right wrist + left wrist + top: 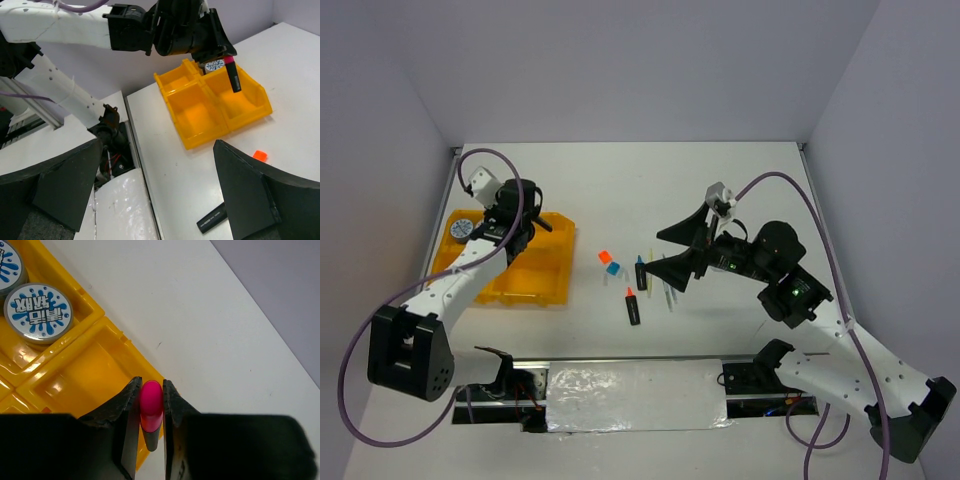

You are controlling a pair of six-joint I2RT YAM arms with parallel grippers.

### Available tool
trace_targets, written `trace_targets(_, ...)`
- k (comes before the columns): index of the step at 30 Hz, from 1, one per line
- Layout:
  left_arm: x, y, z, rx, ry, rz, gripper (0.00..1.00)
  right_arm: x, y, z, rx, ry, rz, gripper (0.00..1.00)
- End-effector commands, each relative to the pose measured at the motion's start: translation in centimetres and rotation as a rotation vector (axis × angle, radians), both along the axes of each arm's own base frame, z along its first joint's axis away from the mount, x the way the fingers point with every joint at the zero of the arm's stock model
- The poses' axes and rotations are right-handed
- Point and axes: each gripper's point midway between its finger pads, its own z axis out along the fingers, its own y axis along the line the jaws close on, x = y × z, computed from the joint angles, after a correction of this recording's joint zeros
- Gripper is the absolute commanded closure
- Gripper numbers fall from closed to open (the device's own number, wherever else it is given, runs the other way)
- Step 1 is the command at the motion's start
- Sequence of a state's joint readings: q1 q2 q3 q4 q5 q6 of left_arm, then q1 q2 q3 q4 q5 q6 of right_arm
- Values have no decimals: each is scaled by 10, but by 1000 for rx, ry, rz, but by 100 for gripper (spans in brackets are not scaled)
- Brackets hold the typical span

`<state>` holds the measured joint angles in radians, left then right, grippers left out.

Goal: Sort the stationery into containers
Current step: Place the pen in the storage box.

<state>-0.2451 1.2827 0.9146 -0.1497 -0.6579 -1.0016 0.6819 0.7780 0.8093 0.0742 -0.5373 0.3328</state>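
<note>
Silver sheeting (635, 395) covers the near edge of the tabletop (740, 180), between the arm bases. Beyond it, loose at mid-tabletop: orange-capped marker (633, 307), blue-capped marker (641, 272), orange square (604, 257), blue square (613, 268), thin pale pens (670, 295). Right claw (653, 249) hangs just beside them, fingers spread wide, nothing between them. To the left, the yellow-orange tray (535, 298), four compartments. Left claw (150, 390) is over its far right compartment, fingers clamped on a pink-capped marker (151, 405), black body hanging down. Two blue-and-white tins (38, 311) sit in the far left compartment.
</note>
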Motion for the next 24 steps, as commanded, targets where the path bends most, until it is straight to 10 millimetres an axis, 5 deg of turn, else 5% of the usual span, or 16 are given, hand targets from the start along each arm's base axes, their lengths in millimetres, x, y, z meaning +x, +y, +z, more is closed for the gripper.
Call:
trace_targets(1, 7, 11, 0, 9, -35, 73, 82, -3, 4, 9, 31, -35, 8, 0)
trace_targets(5, 10, 10, -17, 10, 21, 72, 75, 1, 8, 5, 16, -13, -12, 0)
trace_targets(7, 11, 10, -19, 7, 33, 79, 62, 1, 10, 0, -4, 5, -14, 0)
trace_targets(10, 6, 13, -26, 9, 80, 98, 28, 1, 11, -1, -21, 0, -29, 0)
trace_targets(12, 4, 14, -24, 4, 84, 102, 18, 4, 12, -3, -30, 7, -40, 0)
trace_targets(15, -5, 18, -8, 3, 75, 122, 12, 10, 13, -8, -49, 32, -79, 0)
trace_targets(20, -24, 16, 61, 22, -5, 54, 1, 40, 27, -41, -186, 174, -279, 0)
trace_targets(22, -36, 9, 75, 51, 35, -38, 1, 65, 21, -87, -344, 292, -490, 0)
trace_targets(23, -39, 6, 91, 53, 22, -68, 1, 69, 24, -88, -372, 320, -543, 0)
trace_targets(24, -48, 1, 91, 72, 61, -127, 1, 62, 22, -111, -453, 394, -587, 0)
